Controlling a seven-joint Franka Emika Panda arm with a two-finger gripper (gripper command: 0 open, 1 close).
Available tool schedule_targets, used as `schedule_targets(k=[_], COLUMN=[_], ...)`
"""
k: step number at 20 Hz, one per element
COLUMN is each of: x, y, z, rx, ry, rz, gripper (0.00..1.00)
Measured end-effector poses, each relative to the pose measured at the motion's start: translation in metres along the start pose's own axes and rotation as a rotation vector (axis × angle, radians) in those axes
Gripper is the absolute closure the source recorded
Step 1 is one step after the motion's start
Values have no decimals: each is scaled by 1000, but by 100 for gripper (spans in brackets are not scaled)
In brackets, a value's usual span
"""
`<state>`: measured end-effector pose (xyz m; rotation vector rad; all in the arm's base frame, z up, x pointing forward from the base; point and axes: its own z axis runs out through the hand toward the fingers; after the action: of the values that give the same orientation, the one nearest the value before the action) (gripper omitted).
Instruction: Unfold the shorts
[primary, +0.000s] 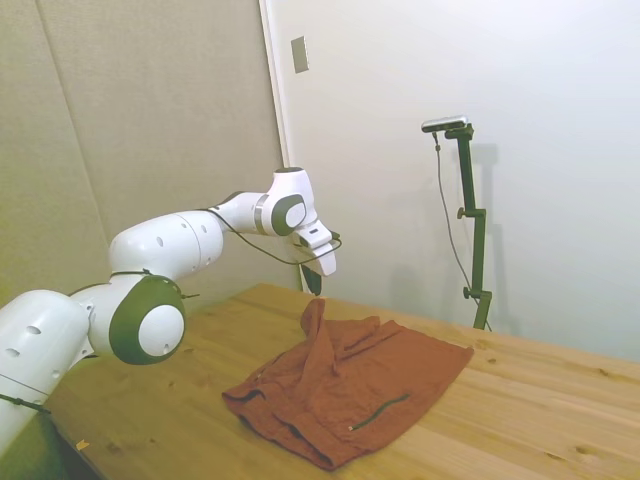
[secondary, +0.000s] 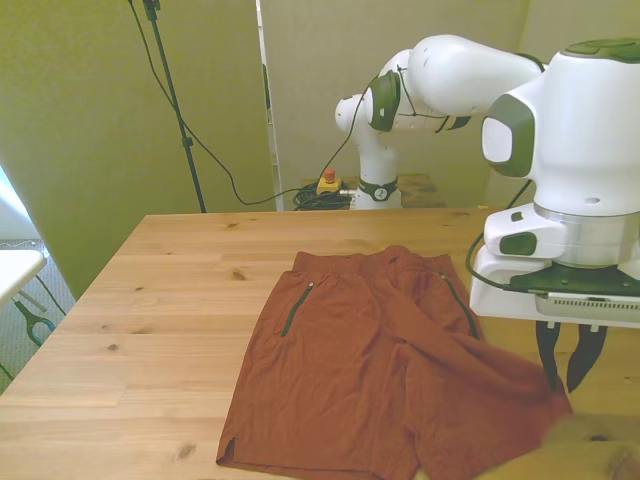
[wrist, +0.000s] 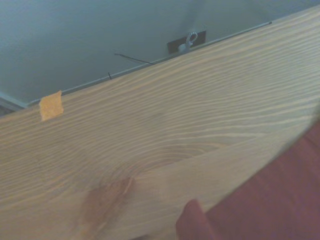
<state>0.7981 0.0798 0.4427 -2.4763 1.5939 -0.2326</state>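
Note:
The rust-orange shorts (secondary: 370, 380) lie spread on the wooden table (secondary: 170, 300), waistband toward the far edge, with dark zipper lines on both sides. In the side view one corner of the shorts (primary: 318, 312) stands up in a peak. My gripper (secondary: 565, 385) hangs right over that corner, at the front view's right near the table's front edge. Its dark fingers (secondary: 547, 362) show a narrow gap between them but are closed on the fabric, tips holding that corner. The wrist view shows only a red edge of the shorts (wrist: 280, 200) on bare wood.
A small orange tape scrap (wrist: 51, 105) sticks to the table near its edge. A white side table (secondary: 15, 270) stands off the front view's left. Bare wood (primary: 540, 400) surrounds the shorts on all sides.

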Motion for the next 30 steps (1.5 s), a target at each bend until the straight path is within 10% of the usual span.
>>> schedule_targets(k=[13, 30], x=[41, -2], y=[38, 128], z=[-54, -85], rx=[-135, -157], ry=[60, 1], rz=[60, -153], gripper=[0, 0])
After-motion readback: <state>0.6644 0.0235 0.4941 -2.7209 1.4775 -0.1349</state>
